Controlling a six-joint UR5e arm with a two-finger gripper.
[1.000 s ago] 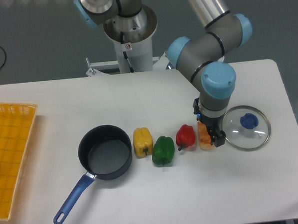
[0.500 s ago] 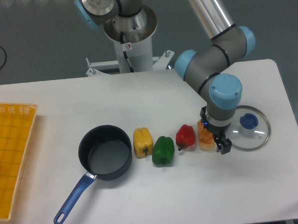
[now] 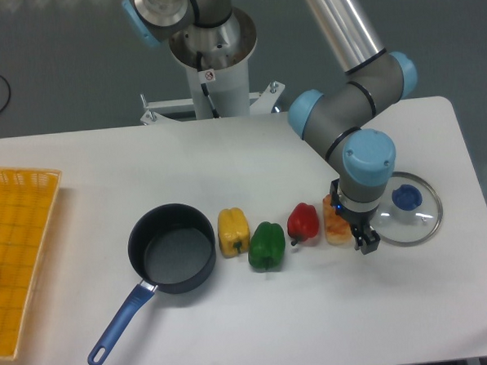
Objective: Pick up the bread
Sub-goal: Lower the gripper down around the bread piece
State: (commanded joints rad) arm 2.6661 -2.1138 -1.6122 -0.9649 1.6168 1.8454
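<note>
The bread (image 3: 336, 226), a pale slice with an orange-tan crust, stands on the table just right of the red pepper (image 3: 303, 222). My gripper (image 3: 353, 223) is down at table level right against the bread's right side. Its jaws look spread, with one dark fingertip (image 3: 367, 243) showing at the bread's near right corner and the other hidden behind the wrist. The bread rests on the table and is not lifted.
A glass lid with a blue knob (image 3: 406, 207) lies immediately right of the gripper. Left of the red pepper stand a green pepper (image 3: 266, 245), a yellow pepper (image 3: 234, 230) and a dark pot with a blue handle (image 3: 172, 248). A yellow basket (image 3: 15, 258) sits at the far left edge.
The gripper has moved slightly right and toward the front edge, and lower beside the bread. The bread and the other objects have not moved.
</note>
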